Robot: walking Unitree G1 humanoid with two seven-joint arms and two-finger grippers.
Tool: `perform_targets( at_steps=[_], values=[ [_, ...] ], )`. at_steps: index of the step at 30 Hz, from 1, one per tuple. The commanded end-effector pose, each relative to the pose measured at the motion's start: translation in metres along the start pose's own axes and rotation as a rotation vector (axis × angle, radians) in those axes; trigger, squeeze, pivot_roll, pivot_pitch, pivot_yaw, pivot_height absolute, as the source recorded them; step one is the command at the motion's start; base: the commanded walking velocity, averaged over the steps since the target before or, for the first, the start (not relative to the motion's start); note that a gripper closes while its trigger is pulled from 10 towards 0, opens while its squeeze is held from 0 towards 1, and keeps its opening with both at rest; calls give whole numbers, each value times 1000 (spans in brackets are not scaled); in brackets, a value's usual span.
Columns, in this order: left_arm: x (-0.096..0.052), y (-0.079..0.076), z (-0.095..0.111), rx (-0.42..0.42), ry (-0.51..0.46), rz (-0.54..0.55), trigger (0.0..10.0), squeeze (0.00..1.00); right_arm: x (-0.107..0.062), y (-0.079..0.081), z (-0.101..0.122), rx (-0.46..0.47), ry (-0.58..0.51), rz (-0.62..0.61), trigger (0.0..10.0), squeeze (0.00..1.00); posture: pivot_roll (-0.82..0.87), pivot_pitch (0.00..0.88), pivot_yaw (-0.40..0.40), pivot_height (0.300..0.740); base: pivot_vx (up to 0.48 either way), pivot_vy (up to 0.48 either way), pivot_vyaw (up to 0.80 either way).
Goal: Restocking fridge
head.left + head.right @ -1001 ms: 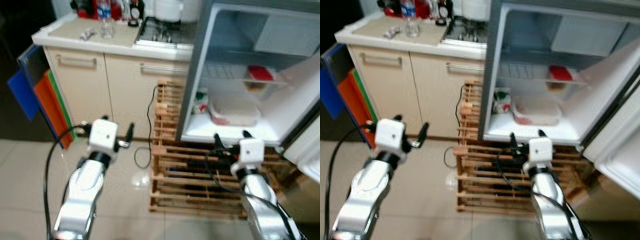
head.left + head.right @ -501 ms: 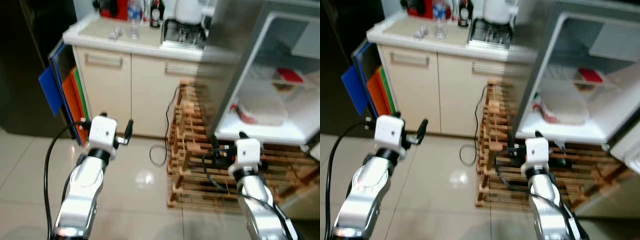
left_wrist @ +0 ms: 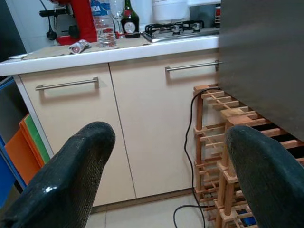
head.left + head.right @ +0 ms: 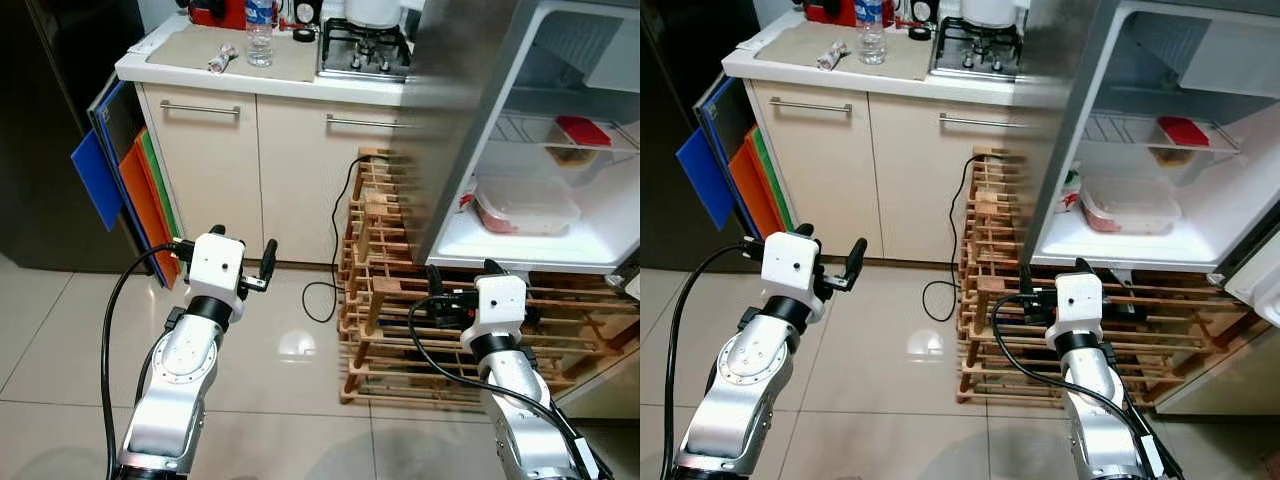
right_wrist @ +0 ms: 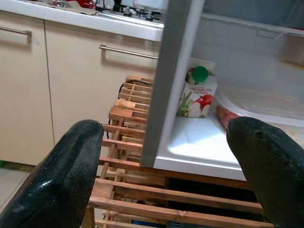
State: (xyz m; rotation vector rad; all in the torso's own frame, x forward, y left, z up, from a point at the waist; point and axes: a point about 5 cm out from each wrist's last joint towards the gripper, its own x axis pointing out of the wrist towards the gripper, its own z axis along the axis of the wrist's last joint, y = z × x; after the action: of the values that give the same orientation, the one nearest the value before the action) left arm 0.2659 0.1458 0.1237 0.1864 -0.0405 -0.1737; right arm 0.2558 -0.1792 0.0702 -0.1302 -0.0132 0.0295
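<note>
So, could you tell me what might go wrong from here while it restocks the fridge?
1. The black cable loops on the floor beside the wooden rack; a foot or the left gripper could snag it.
2. The fridge sits on that slatted rack, so bumping it with the right gripper may shake the juice carton.
3. The water bottle on the counter looks easy to topple.

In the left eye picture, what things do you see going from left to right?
Blue board, orange board, left gripper, black cable, wooden rack, right gripper, plastic food tub on the fridge floor.
</note>
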Motion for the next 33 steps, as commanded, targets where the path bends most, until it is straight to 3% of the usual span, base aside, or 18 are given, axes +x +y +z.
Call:
perform_targets(
  at_steps=[1,21,29,33],
  values=[
    [2,-3,0,-8,-2,-19,10000,0,-1,-5,-2,-14,15,-14,10000,0,16,0,-55,740,0,0,0],
    [6,-4,3,10,-21,-38,10000,0,0,-2,-6,-17,28,-8,10000,0,16,0,-51,740,-251,0,0],
    [8,-6,6,14,-42,-57,10000,0,-2,-3,-8,-19,32,-7,10000,0,7,0,-48,740,0,0,0],
    [9,-8,6,-8,-48,-72,10000,0,-7,-4,-11,-26,38,-6,10000,0,-3,0,-47,740,0,-448,0]
  ],
)
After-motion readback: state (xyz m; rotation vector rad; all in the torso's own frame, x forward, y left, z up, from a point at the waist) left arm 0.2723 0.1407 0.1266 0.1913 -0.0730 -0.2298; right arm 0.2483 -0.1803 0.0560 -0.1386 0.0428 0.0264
